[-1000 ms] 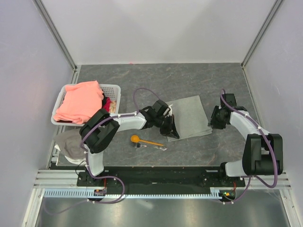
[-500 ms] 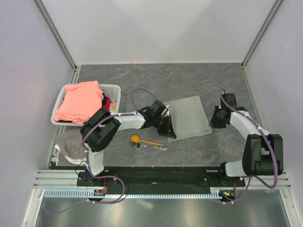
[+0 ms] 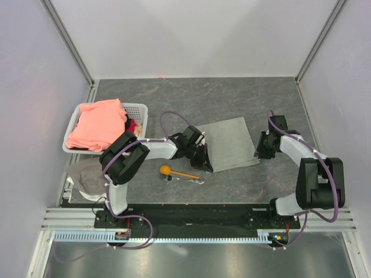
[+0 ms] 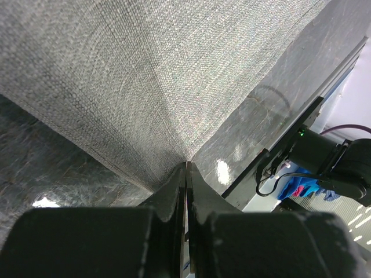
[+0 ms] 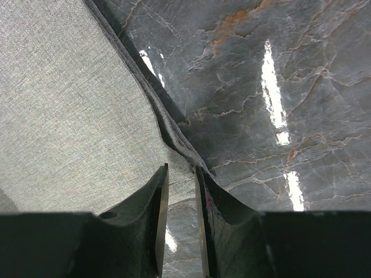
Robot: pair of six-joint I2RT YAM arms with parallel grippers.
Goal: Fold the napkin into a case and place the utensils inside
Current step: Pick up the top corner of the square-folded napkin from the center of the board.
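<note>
The light grey napkin [image 3: 230, 143] lies folded in a flat oblong in the middle of the table. My left gripper [image 3: 205, 164] is shut on its near left corner, and the left wrist view shows the cloth [image 4: 145, 75] pinched between the closed fingertips of the left gripper [image 4: 186, 164]. My right gripper [image 3: 259, 152] is at the near right corner. In the right wrist view the right gripper [image 5: 181, 168] stands a little open, with the layered hem of the napkin [image 5: 69, 98] just past its tips. The orange spoon [image 3: 174, 172] lies just behind the silvery fork [image 3: 196, 180] in front of the napkin.
A white basket [image 3: 139, 110] at the left holds a salmon-pink cloth [image 3: 98, 124]. A whitish-grey rag [image 3: 84, 176] lies in front of it at the table's left edge. Grey walls close in on both sides.
My left gripper has drawn the napkin's near left corner slightly left and toward me. The right arm has hardly moved.
</note>
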